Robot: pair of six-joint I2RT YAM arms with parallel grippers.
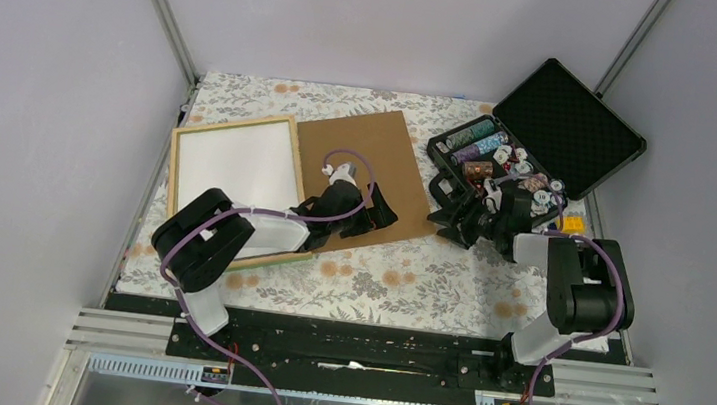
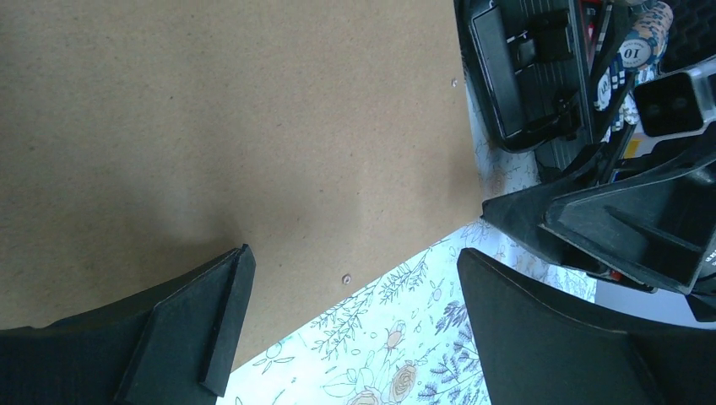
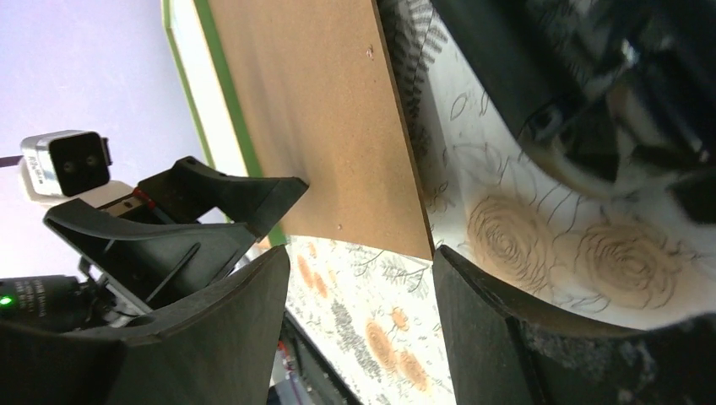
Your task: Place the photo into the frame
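Gaping wide, left gripper (image 2: pixel 353 268) over brown panel (image 2: pixel 211 110); right gripper (image 3: pixel 361 263) part-open

Table (image 1: pixel 397 277) covered in floral cloth.
Picture frame (image 1: pixel 175 173) lies by the left edge, brown fibreboard panel (image 1: pixel 370 153) just beside it, open black case of chips (image 1: pixel 569 124) at the far right corner.
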